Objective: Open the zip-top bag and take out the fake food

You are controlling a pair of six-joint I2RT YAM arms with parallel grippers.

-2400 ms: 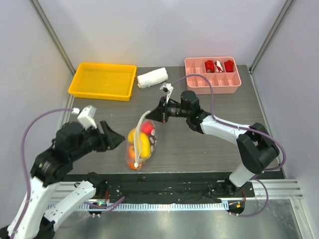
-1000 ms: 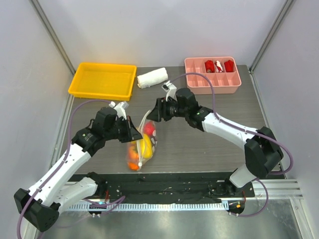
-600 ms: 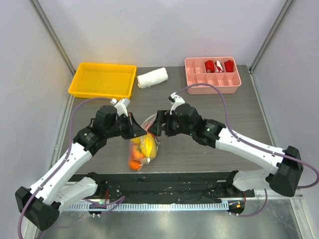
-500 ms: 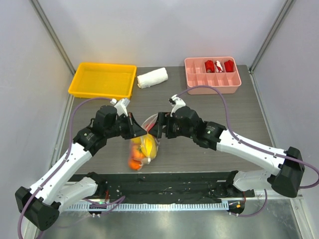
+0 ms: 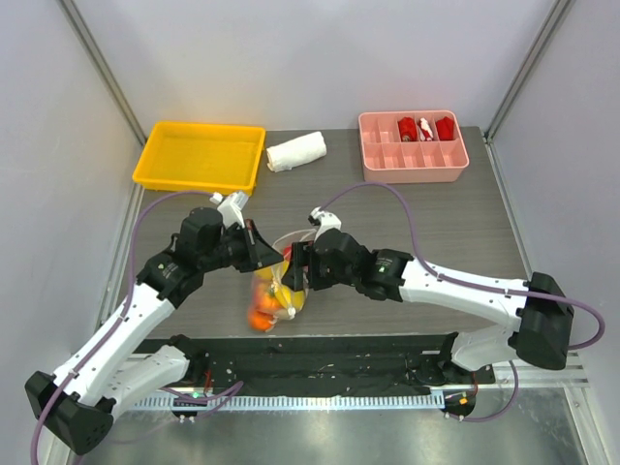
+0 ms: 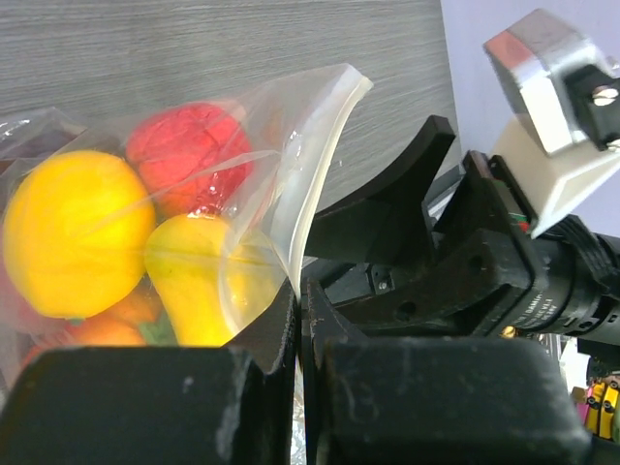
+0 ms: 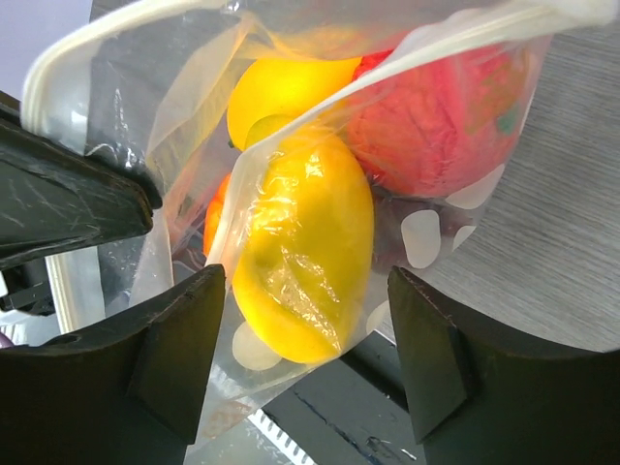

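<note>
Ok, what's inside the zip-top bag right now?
Through the zip-top bag wall: a long yellow fruit in front, a rounder yellow piece behind it, a red fruit beside them, and an orange piece, partly covered. Anything lower down is hidden by these.

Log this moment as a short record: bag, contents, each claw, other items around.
bag: clear with pale dots, between the two arms, mouth parted
contents: yellow, red and orange fruit, all inside
left claw: shut on the bag's edge
right claw: open, one finger on either side of the bag
far side: yellow tray, rolled white cloth, pink divided tray
</note>
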